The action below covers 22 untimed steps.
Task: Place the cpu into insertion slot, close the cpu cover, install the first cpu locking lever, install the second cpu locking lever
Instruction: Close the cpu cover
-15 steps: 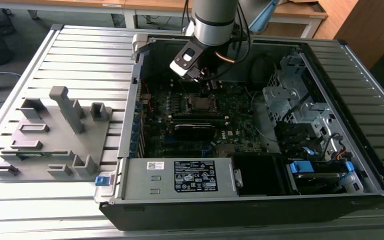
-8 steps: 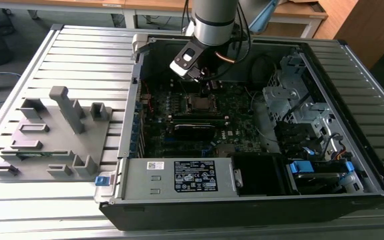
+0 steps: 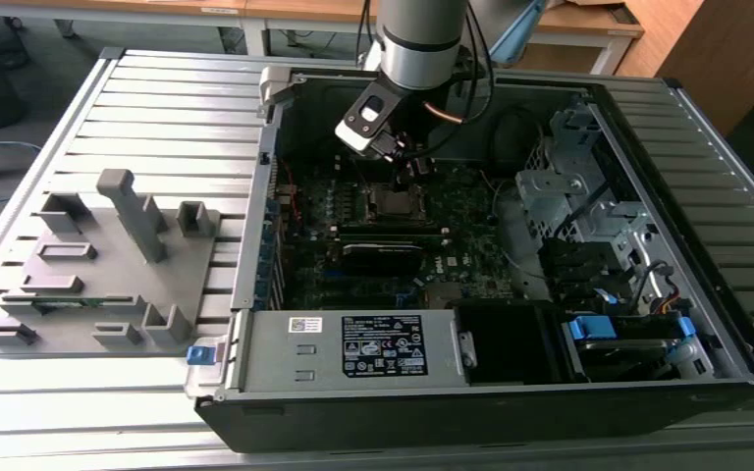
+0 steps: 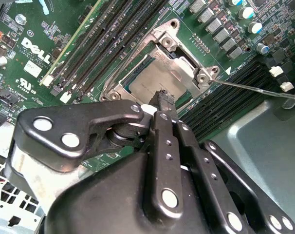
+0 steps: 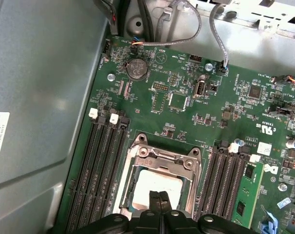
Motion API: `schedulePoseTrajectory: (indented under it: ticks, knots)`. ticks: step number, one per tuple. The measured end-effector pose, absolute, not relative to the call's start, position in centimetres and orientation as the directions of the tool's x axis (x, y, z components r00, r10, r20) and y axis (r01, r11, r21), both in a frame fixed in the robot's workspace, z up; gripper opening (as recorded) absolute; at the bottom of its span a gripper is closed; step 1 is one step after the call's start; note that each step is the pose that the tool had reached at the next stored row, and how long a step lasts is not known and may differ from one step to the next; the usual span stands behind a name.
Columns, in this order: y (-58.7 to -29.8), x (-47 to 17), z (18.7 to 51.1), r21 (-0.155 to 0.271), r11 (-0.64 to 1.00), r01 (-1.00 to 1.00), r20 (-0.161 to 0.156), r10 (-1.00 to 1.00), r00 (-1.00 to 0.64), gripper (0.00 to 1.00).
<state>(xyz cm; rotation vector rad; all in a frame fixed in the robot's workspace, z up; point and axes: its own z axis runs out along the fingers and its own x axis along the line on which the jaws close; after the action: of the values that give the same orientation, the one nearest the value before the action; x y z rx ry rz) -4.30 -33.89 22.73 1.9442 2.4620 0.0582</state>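
Observation:
The cpu [image 5: 159, 184] lies flat in the insertion slot [image 3: 396, 202], its dull silver top showing in both wrist views [image 4: 150, 87]. The cpu cover [image 5: 163, 158] is down around it as a silver frame [image 4: 186, 68]. My gripper [image 5: 159, 199] hangs straight over the socket's near edge with its two black fingers pressed together and nothing between them; its tip [image 4: 164, 99] sits just above the cpu's edge. A thin silver locking lever [image 4: 257, 89] sticks out sideways from the socket's corner, unlatched. In the exterior view the gripper [image 3: 403, 165] is inside the open computer case.
Black memory slots flank the socket on both sides [image 5: 101, 165] [image 5: 228, 170]. The case's metal wall [image 5: 40, 97] rises close beside the board. Cables [image 5: 186, 19] loop above the board's far end. A grey fixture tray [image 3: 102, 265] sits outside the case at the exterior view's left.

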Motion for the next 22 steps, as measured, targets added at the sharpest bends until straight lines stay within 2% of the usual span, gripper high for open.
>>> schedulePoseTrajectory:
  ticks: [22]
  knots:
    - [-33.89,-4.30,22.73,0.032,0.249,0.968,0.020,0.968,-0.250,0.11]
